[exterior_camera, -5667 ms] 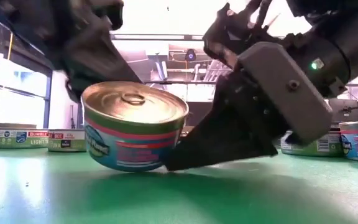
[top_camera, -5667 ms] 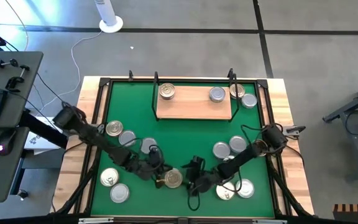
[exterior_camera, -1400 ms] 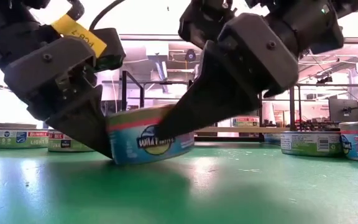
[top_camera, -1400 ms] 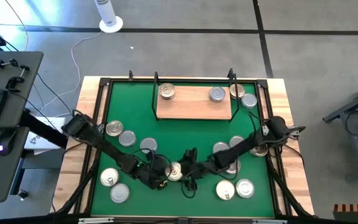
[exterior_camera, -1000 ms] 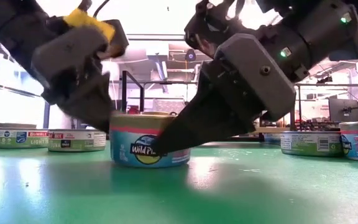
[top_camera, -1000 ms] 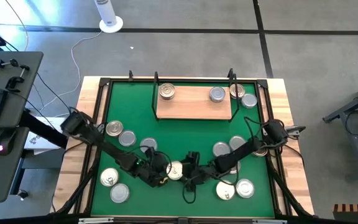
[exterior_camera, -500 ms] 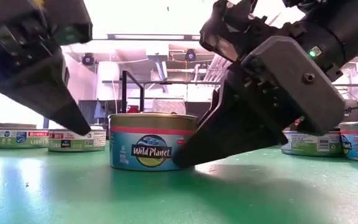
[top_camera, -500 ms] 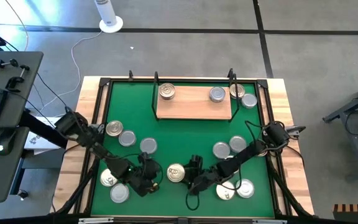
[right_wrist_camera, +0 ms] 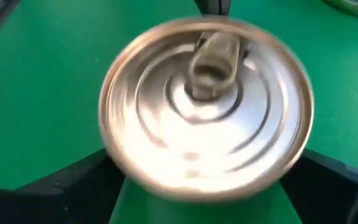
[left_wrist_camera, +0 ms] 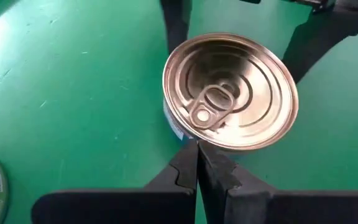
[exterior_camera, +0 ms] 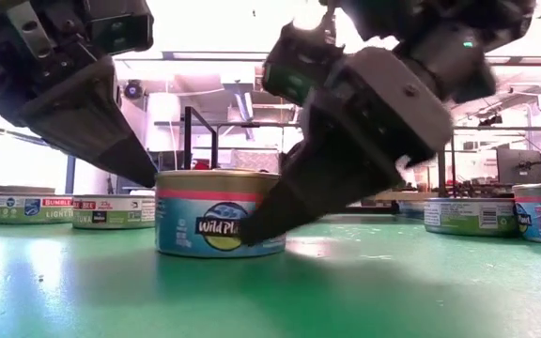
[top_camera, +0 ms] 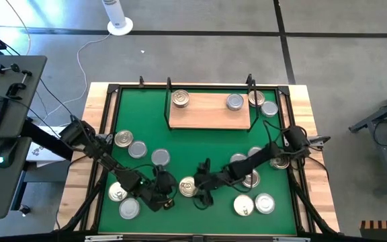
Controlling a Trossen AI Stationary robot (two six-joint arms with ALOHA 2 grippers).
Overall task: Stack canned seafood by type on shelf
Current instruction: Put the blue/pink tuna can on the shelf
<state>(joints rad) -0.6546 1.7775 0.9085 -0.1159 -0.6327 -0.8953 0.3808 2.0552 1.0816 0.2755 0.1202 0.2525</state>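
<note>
A canned seafood tin with a gold pull-tab lid (top_camera: pixel 187 186) stands flat on the green mat near its front edge. My left gripper (left_wrist_camera: pixel 197 146) is shut, and its tips are at the tin's left wall. My right gripper (top_camera: pixel 198 185) is open, with one finger (right_wrist_camera: pixel 73 186) on each side of the tin, coming from the right. The shelf (top_camera: pixel 210 114) stands at the far side and carries a gold-lidded tin (top_camera: pixel 180 99) and a silver-lidded one (top_camera: pixel 234 102). My left gripper has its shut fingertips at the upper left edge of the tin's wall (exterior_camera: pixel 158 180), slanting down from the table's left; I cannot tell whether they touch. My right gripper straddles the tin from the right, slanting down, with one finger (exterior_camera: pixel 266 216) in front of the wall; I cannot tell whether it touches.
Loose tins lie on the mat to the left (top_camera: pixel 138 149) (top_camera: pixel 117 193) and right (top_camera: pixel 244 205) (top_camera: pixel 239 161) of the grippers. Two more tins (top_camera: pixel 269 109) sit beside the shelf's right end. A black frame (top_camera: pixel 113 91) rims the mat.
My left gripper backed off the tin toward the table's left, then came back to its wall. My right gripper drew back toward the near edge, then moved left around the tin. The tin stands flat and has slid slightly left.
</note>
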